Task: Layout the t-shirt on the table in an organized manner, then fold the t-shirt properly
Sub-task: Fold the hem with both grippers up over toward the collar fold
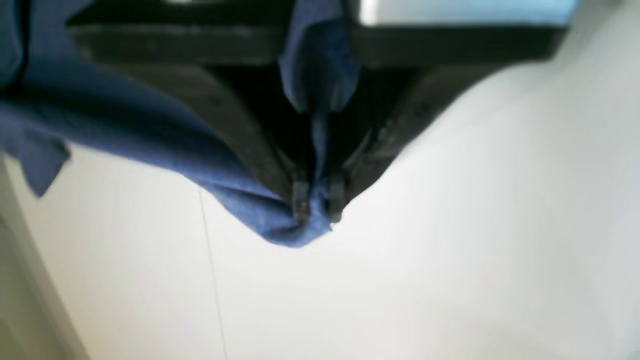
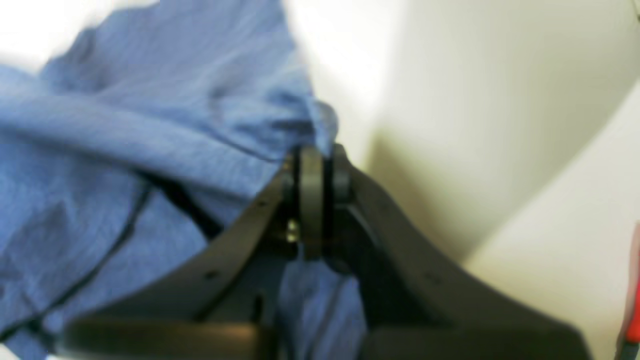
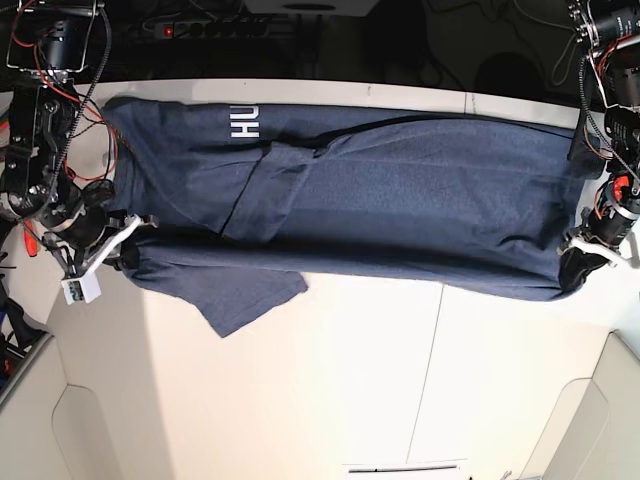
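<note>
The navy t-shirt [image 3: 400,200] stretches across the far half of the table [image 3: 350,380], with white letters near its left end and a sleeve hanging toward the front left. At the shirt's right end my left gripper [image 1: 317,207] is shut on a bunched fold of the t-shirt [image 1: 150,130], held above the table [image 1: 450,250]. My right gripper [image 2: 317,167] is shut on the t-shirt [image 2: 150,125] edge at the left end. In the base view the left gripper [image 3: 572,272] and right gripper [image 3: 128,252] hold the cloth taut between them.
A thin dark seam [image 3: 428,370] runs across the table toward the front. Cables and dark equipment [image 3: 200,25] lie beyond the far edge. Rounded cream table corners [image 3: 50,400] show at the front left and front right.
</note>
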Available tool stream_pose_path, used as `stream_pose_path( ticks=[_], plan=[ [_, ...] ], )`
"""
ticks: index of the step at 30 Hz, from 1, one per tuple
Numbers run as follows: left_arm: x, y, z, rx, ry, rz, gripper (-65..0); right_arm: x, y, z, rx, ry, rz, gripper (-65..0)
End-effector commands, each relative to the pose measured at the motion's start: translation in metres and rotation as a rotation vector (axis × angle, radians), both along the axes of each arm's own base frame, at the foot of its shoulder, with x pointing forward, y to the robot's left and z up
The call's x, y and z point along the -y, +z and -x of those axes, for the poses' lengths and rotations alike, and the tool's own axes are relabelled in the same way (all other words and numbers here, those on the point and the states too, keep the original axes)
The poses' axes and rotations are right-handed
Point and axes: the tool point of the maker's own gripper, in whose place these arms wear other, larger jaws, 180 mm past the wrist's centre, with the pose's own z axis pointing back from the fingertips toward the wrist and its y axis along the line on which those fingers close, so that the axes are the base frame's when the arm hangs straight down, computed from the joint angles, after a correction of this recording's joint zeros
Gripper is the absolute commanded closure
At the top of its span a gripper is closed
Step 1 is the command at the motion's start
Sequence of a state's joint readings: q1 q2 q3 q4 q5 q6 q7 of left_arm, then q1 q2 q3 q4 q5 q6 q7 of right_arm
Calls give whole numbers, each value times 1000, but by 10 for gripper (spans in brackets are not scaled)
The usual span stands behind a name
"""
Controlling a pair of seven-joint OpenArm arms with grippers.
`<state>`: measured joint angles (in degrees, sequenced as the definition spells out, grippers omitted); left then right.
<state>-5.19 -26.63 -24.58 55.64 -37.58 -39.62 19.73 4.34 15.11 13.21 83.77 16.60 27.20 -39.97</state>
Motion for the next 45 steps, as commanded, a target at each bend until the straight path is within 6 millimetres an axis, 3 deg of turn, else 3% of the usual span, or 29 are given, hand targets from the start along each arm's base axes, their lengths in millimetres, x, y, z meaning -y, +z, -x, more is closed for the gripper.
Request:
stream_pose_path(
  ticks=[1,5,12,20,25,29,34,45],
  plan=[
    [-14,20,-4,48,19,-3,0,10,14,-5,39,-16,6,0],
    [-18,9,15,-22,40,99,0,17,19,11,30,-35,-39,0],
    [-7,-4,37,-106,17,238,0,25,28,32,-8,-76,-138,0],
    [25,-9,54,-222,-115,357,0,25,18,49,-103,-73,-149,0],
    [30,-1,64,-222,-150,318,0,23,10,61,-136,-72,-160,0],
    [23,18,70,-170,-144,264,0,16,7,72,-153,-65,-203,0],
    [-3,42,73,-101,-81,221,0,17,8,77,-149,-51,-190,0],
    [-5,29,92,-168,-79,225,0,24,2,87,-198,-63,-164,0]
  ],
)
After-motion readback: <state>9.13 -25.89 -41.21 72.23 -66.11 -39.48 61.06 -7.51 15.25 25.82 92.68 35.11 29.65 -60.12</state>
